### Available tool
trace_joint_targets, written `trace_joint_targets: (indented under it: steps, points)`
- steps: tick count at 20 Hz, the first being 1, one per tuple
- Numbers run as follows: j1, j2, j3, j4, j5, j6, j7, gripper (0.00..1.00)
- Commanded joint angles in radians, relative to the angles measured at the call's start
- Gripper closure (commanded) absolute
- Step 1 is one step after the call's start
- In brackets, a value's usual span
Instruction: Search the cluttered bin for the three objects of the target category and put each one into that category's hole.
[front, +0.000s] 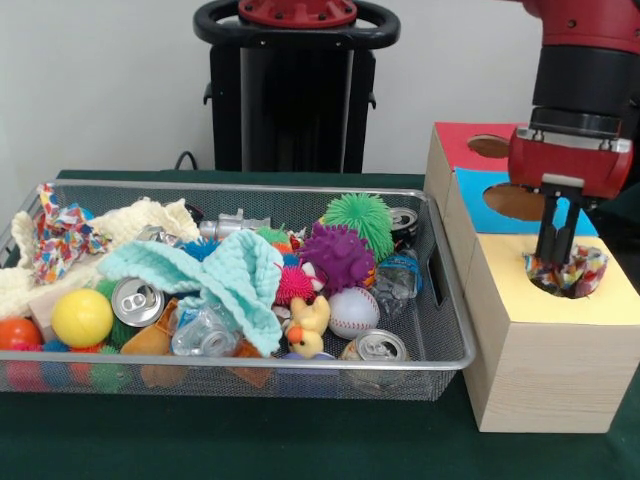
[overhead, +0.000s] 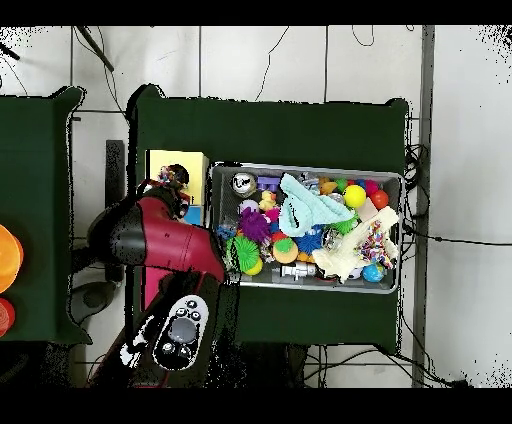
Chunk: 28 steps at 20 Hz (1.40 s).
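Note:
My gripper (front: 556, 262) hangs straight over the round hole in the yellow-topped wooden box (front: 530, 300), right of the wire mesh bin (front: 440, 262). Its fingers stand close together, pinching a confetti-patterned cloth (front: 585, 270) that sits bunched in the hole's mouth. A second confetti cloth (front: 58, 235) lies at the bin's far left, on the cream-yellow knitted cloth (front: 140, 220). In the overhead view the gripper (overhead: 172, 186) and the held cloth (overhead: 168, 177) are at the yellow box (overhead: 172, 160), left of the bin (overhead: 305, 288).
A mint knitted cloth (front: 220, 275) lies over the bin's middle among spiky balls (front: 338, 255), drink cans (front: 137, 300), a baseball (front: 352, 312) and a rubber duck (front: 308, 325). Blue-topped (front: 478, 195) and red-topped (front: 460, 143) boxes stand behind the yellow one.

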Motion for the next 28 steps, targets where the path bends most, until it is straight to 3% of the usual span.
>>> trace_joint_targets:
  steps: [1,10,28]
  points:
    - [-0.062,0.09,0.135,-0.023,0.029,-0.103,0.222,1.0]
    - [-0.083,0.124,0.141,-0.035,0.009,-0.151,0.196,1.0]
    - [-0.038,0.113,0.074,-0.038,0.024,-0.108,0.191,1.0]
